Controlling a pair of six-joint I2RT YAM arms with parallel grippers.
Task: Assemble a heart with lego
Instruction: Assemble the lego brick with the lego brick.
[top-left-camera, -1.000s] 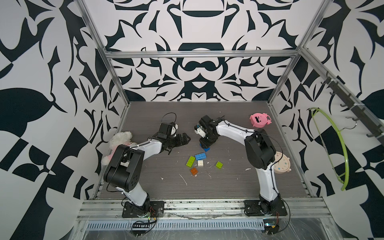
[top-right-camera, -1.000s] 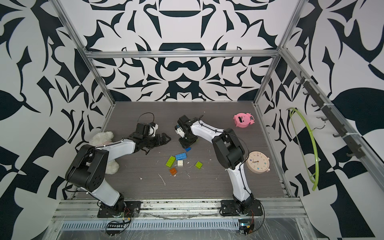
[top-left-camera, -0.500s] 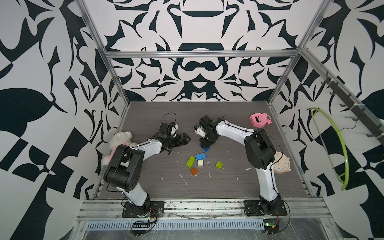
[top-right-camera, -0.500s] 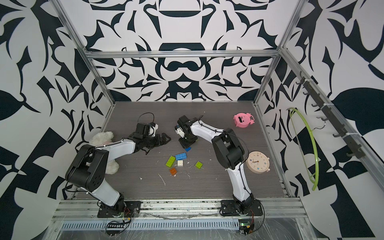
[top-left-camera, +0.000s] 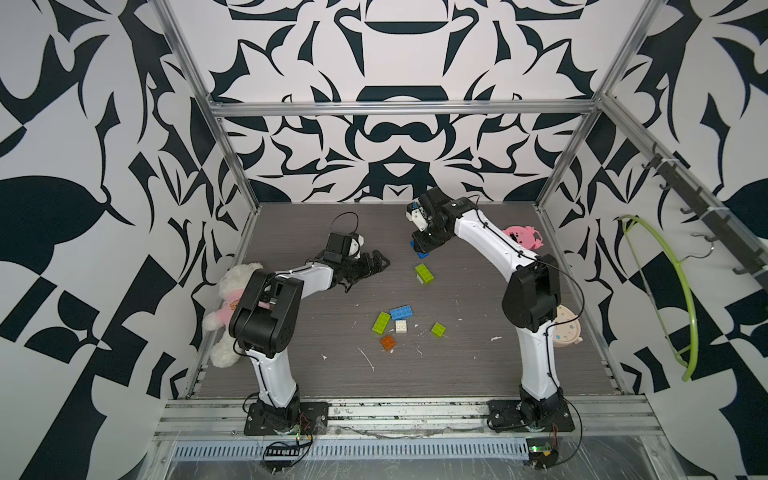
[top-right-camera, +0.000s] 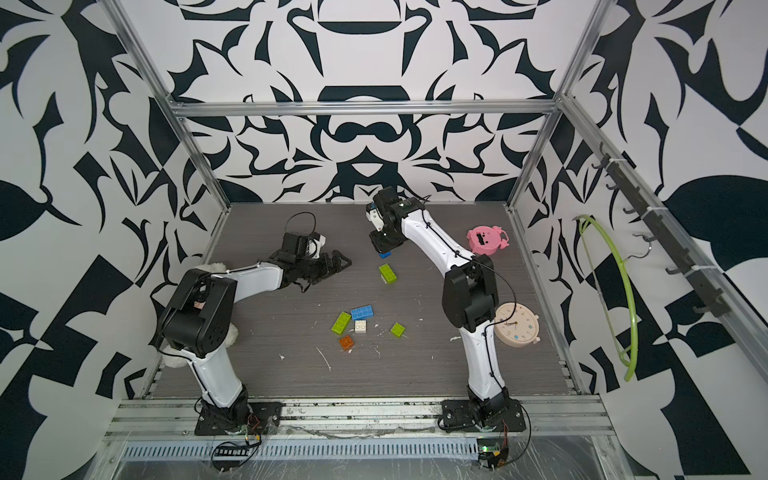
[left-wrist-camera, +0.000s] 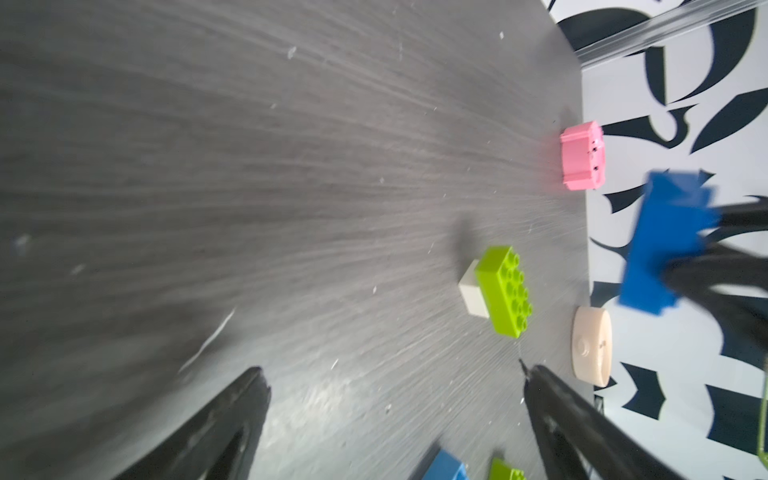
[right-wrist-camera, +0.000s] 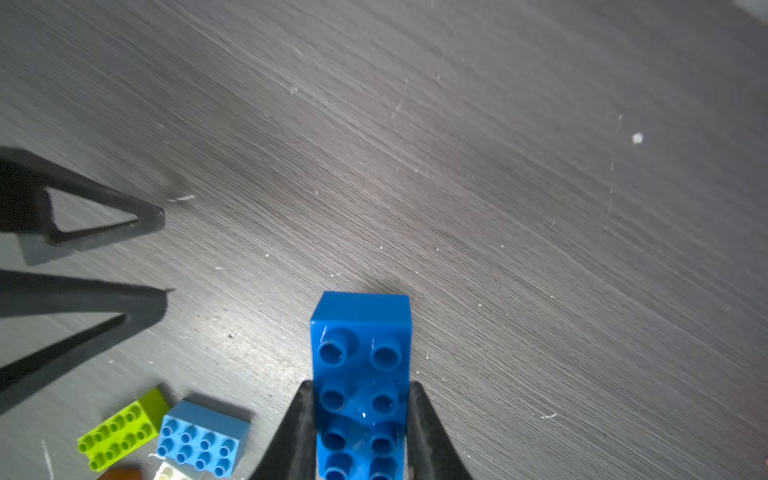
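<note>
My right gripper is shut on a blue oblong lego brick, studs facing the camera, and holds it a little above the table. Both top views show this blue brick under the right gripper. Just in front of it a lime green brick sits on a white one. My left gripper lies low to the left, open and holding nothing. Nearer the front lie a blue brick, a lime oblong, a white square, a lime square and an orange square.
A pink round toy lies at the back right and a beige toy clock by the right arm's elbow. A white plush toy sits against the left wall. A green hanger hangs outside the right frame.
The right gripper has closed on the blue brick and risen toward the back with it, uncovering the lime-on-white pair. The left arm has also moved a little toward the back and right.
</note>
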